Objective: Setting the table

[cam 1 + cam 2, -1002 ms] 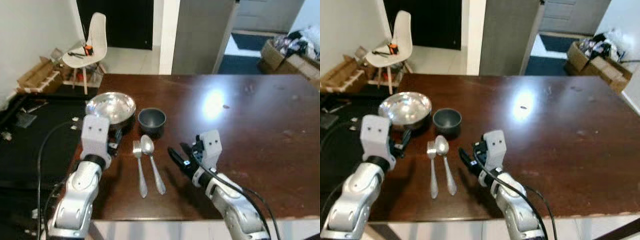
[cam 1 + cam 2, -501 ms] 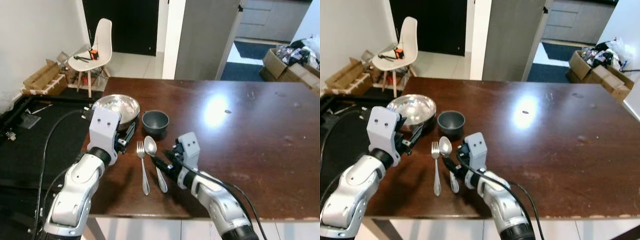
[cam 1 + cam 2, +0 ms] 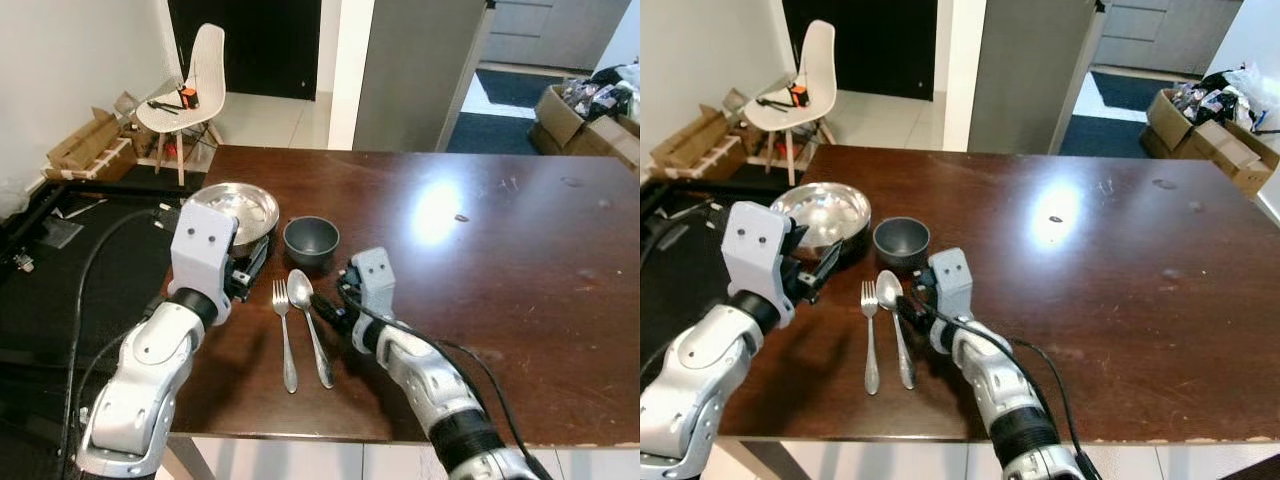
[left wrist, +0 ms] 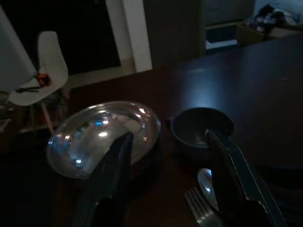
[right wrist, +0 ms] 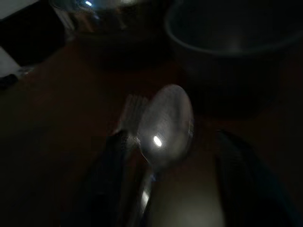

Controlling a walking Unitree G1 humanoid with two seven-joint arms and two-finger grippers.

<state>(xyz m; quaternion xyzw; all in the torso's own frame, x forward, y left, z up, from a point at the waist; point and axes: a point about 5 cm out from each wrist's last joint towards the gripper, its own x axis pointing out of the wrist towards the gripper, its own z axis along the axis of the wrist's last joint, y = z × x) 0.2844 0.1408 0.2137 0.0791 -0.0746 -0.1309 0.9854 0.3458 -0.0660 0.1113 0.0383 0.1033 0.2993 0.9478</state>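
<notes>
On the dark wooden table [image 3: 500,280] a fork [image 3: 284,335] and a spoon [image 3: 308,325] lie side by side, handles toward me. Just beyond them stand a small dark grey bowl [image 3: 311,240] and a shiny silver bowl [image 3: 235,208]. My right gripper [image 3: 325,308] is low over the spoon; in the right wrist view the gripper [image 5: 173,137] is open, one finger on each side of the spoon [image 5: 165,125] near its neck. My left gripper [image 3: 250,268] hovers open beside the silver bowl [image 4: 102,137], pointing between it and the dark bowl [image 4: 201,127].
The table's near edge runs just below the cutlery, its left edge by my left arm. A white chair [image 3: 195,85] and cardboard boxes [image 3: 85,150] stand on the floor at the far left. More boxes [image 3: 590,105] are at the far right, and a grey pillar [image 3: 420,70] stands behind the table.
My right gripper has moved left across the table from beside the cutlery to over the spoon's upper end. My left gripper has stayed by the silver bowl. The camera has shifted slightly.
</notes>
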